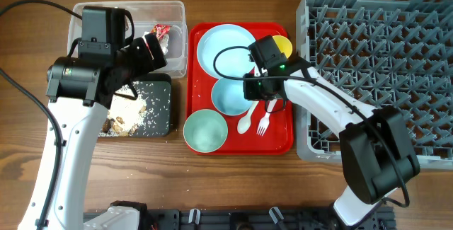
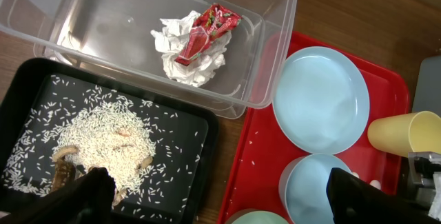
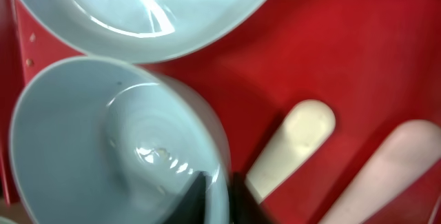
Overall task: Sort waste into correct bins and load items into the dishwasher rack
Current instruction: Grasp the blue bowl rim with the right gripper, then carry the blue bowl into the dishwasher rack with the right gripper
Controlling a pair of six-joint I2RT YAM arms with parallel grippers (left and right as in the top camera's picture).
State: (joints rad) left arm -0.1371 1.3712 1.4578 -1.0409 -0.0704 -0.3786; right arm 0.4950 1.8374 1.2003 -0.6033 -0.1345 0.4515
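My right gripper (image 3: 219,193) is shut on the rim of the pale blue bowl (image 3: 89,148), one finger inside and one outside. That bowl (image 1: 230,97) sits mid-tray below the plate (image 1: 223,46), with a mint bowl (image 1: 205,131) in front. The yellow cup (image 1: 283,44), spoon (image 1: 245,122) and fork (image 1: 263,124) lie beside the right gripper (image 1: 260,95). My left gripper (image 2: 220,200) hangs open above the front part of the clear tub, holding nothing. The clear tub (image 2: 275,17) holds a napkin (image 2: 182,52) and red wrapper (image 2: 207,34). Rice scraps (image 2: 103,141) cover the black tray (image 2: 200,162).
The grey dishwasher rack (image 1: 382,67) fills the right side, right next to the red serving tray (image 1: 283,141). The right arm reaches from the front right across the rack's near left corner. The left arm stands over the tub and black tray (image 1: 161,120).
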